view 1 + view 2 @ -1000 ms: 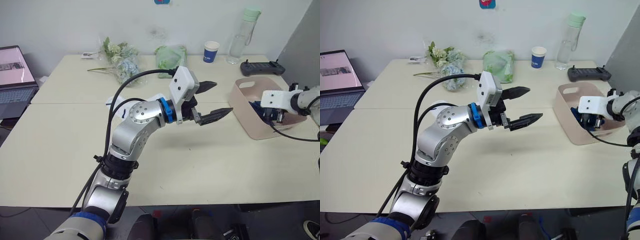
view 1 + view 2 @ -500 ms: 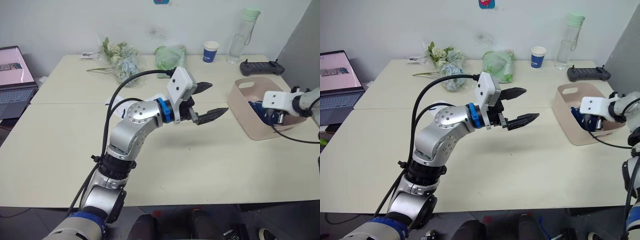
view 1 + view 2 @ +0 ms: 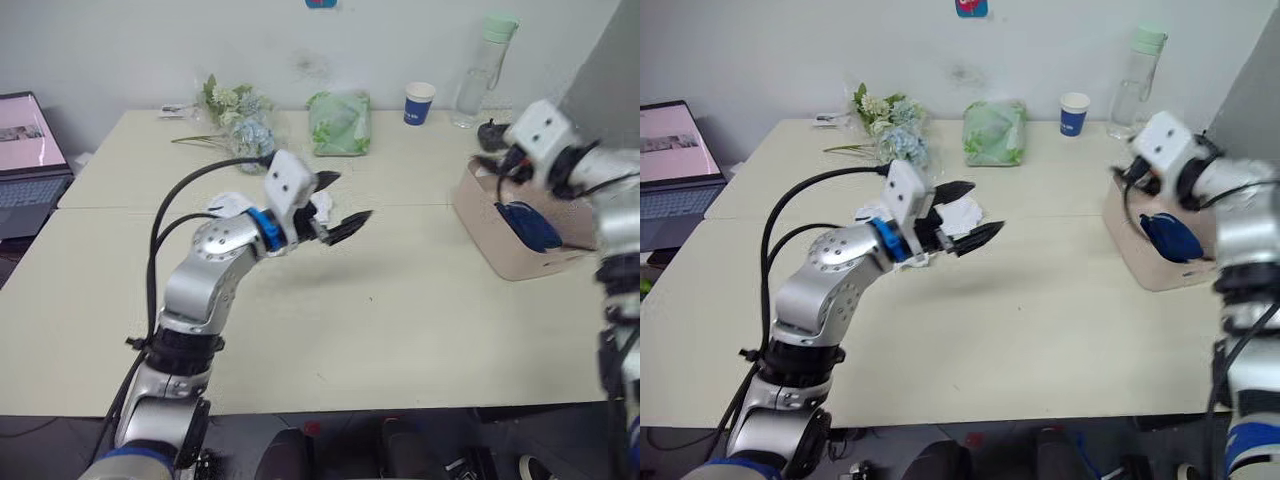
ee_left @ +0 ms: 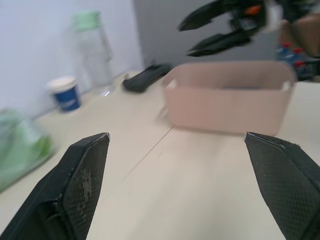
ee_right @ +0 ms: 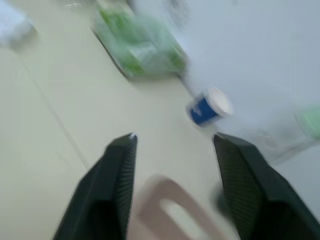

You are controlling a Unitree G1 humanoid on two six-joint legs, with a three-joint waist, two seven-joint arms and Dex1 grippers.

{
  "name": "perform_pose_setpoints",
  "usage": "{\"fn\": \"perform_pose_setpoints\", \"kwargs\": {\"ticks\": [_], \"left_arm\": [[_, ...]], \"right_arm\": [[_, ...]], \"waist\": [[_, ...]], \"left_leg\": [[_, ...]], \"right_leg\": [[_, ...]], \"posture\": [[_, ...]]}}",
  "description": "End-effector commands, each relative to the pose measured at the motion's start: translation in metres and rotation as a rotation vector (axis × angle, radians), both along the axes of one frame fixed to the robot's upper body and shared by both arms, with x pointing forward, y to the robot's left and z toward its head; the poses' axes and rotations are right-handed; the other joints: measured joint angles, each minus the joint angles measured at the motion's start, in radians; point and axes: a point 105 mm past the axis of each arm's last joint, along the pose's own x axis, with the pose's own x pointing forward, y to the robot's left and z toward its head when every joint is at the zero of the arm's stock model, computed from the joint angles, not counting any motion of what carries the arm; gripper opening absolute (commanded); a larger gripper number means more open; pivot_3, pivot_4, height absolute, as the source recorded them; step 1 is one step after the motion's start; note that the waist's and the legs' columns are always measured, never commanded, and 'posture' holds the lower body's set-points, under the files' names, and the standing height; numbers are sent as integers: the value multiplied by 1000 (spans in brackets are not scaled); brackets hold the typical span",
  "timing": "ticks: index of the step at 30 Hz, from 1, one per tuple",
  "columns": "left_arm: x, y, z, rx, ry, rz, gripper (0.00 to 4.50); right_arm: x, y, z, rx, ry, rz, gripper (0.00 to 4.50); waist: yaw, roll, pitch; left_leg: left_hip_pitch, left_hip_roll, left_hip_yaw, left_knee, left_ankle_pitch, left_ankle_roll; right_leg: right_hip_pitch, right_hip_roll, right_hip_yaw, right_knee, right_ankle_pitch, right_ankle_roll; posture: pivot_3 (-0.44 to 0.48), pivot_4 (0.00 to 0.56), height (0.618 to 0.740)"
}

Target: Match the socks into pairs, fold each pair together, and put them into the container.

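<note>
Your left gripper [image 3: 335, 200] hangs above the middle of the table [image 3: 400, 310], fingers spread wide and holding nothing. Just behind it, a white sock [image 3: 958, 213] lies on the table surface. Your right gripper [image 4: 212, 27] is raised over the far end of the pink container [image 3: 500, 240], fingers parted with nothing between them. The container stands at the right side of the table, and you can see a dark navy sock [image 3: 528, 225] lying inside it, with a strip of lighter blue beside it. Along the back edge of the table stand a green plastic bag [image 3: 338, 122], a blue-and-white paper cup [image 3: 420, 103] and a clear bottle [image 3: 480, 70] with a green lid. A black controller [image 4: 147, 77] lies behind the container. A bunch of flowers [image 3: 235, 115] lies at the back left.
</note>
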Motion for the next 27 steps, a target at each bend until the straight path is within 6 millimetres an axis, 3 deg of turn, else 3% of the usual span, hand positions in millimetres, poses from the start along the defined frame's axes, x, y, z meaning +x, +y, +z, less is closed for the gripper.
{"fn": "perform_pose_setpoints", "kwargs": {"ticks": [1,3,8,12,20,27], "left_arm": [[-8,23,-8,7,-17,101,4500],[-14,38,-27,-7,29,181,4500],[-38,68,-75,-26,140,331,4500],[-60,90,-100,-73,184,442,4500],[-83,104,-123,-65,234,491,4500],[-71,98,-114,-22,192,465,4500]], "right_arm": [[-29,31,-2,237,15,5,3770],[-43,44,-32,282,61,-21,4485],[-73,50,-92,283,112,-110,4485],[-103,50,-123,321,155,-110,4485],[-127,38,-146,365,179,-170,4485],[-116,38,-141,364,154,-175,4485]], "waist": [[5,1,0],[18,1,0],[29,0,-1],[26,0,-1],[22,0,-1],[22,0,-1]], "left_leg": [[-1,0,-1,-1,0,0],[-8,-2,-2,2,0,0],[-9,-4,-2,3,0,0],[-6,-3,-1,1,0,0],[6,-2,-1,-1,-3,5],[6,-2,-1,-1,-3,4]], "right_leg": [[-1,0,0,0,0,0],[-7,-2,0,0,0,0],[-6,-3,1,-1,1,1],[-5,-2,1,-1,1,1],[4,1,1,-1,0,0],[4,1,1,-1,0,0]], "posture": [[0,150,740],[0,150,740],[0,150,740],[0,150,740],[0,150,740],[0,150,740]]}}
